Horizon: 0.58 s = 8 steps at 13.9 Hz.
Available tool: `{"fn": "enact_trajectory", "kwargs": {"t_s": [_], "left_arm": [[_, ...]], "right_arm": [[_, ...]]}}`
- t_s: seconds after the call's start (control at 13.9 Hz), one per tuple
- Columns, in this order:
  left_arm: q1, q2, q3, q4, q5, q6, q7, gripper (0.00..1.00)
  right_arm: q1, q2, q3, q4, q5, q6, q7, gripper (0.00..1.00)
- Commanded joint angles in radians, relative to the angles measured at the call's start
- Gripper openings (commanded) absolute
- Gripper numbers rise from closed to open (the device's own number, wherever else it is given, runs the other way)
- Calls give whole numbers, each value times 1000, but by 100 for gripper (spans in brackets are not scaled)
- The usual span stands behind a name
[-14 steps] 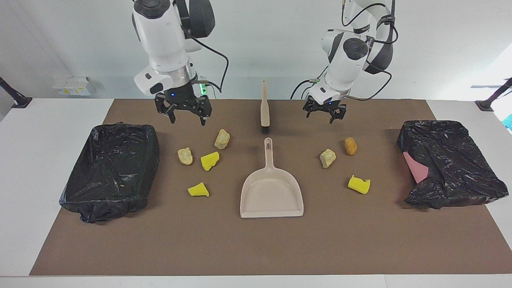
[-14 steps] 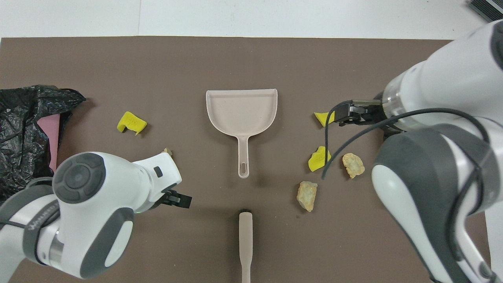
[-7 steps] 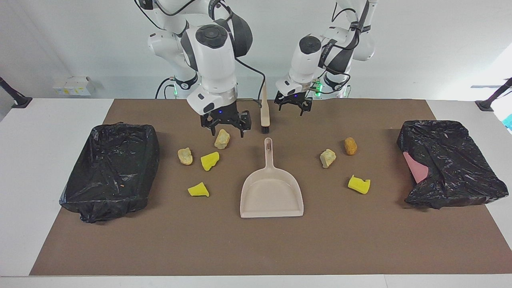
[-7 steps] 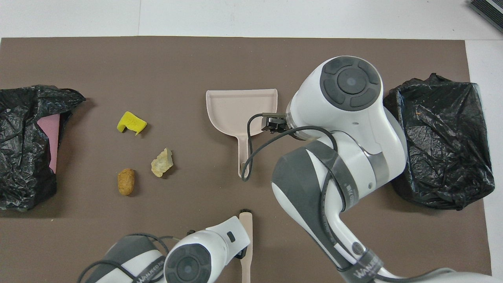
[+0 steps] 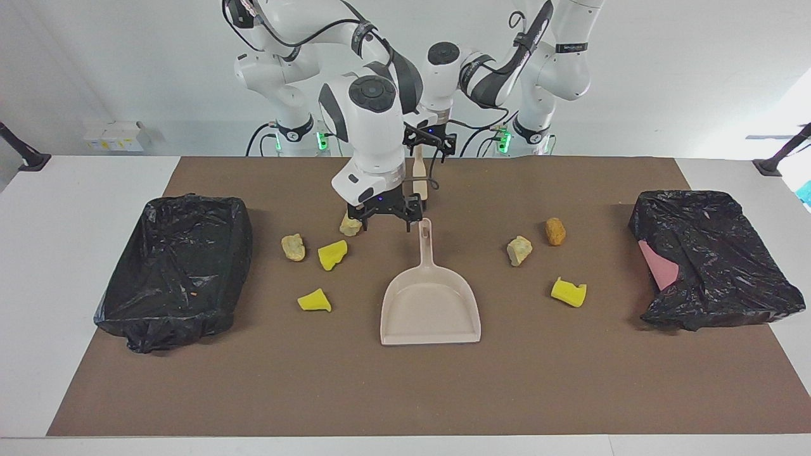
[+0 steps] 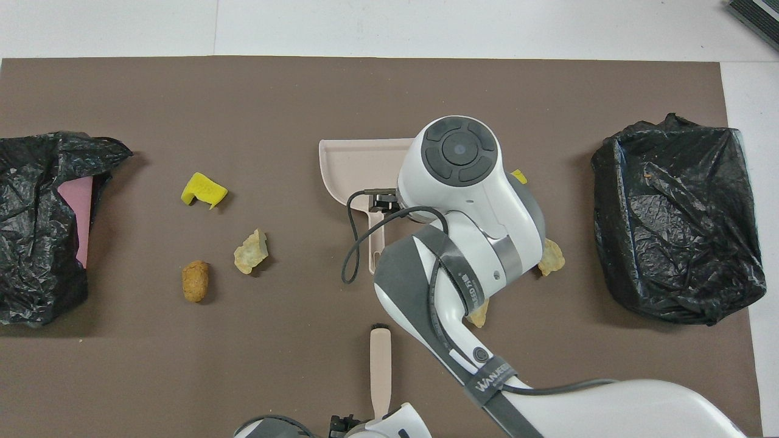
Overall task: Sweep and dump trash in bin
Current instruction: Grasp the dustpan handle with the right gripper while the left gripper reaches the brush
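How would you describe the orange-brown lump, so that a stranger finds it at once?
Start at the crumpled black bin bag with pink showing, at the left arm's end of the table. Toward the dustpan lie three lumps; the orange-brown lump is nearest the robots, the only rounded, orange one.

I'm seeing the trash lying loose on the brown mat in two groups flanking the dustpan (image 5: 431,304): two yellow wedges (image 5: 332,254) and two beige chunks (image 5: 293,247) toward the right arm's end, one yellow wedge (image 5: 568,292), a beige chunk (image 5: 519,250) and an orange-brown lump (image 5: 555,231) toward the left arm's end.
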Motion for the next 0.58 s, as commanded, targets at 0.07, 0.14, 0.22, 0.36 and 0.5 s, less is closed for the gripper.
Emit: {"fn": "enact_trajectory", "kwargs": {"t_s": [0.07,0.14,0.22,0.36,0.5], "left_arm": [[-34,-15,19,-32,-10,19,-45,94],[-42,-13,19,-35,-10,22,-51,88],[-42,-12,19,-35,-10,27,-61,85],[-42,-10,19,-35,-11,31,-65,75],[-42,-8,19,-35,-11,31,-71,74]], "right_arm": [[45,20,1,-84,14,144,50,100],[47,18,1,-92,15,155,53,100],[57,20,1,-97,15,157,53,100],[77,20,1,-119,17,166,56,100],[90,18,1,-141,17,181,58,100]]}}
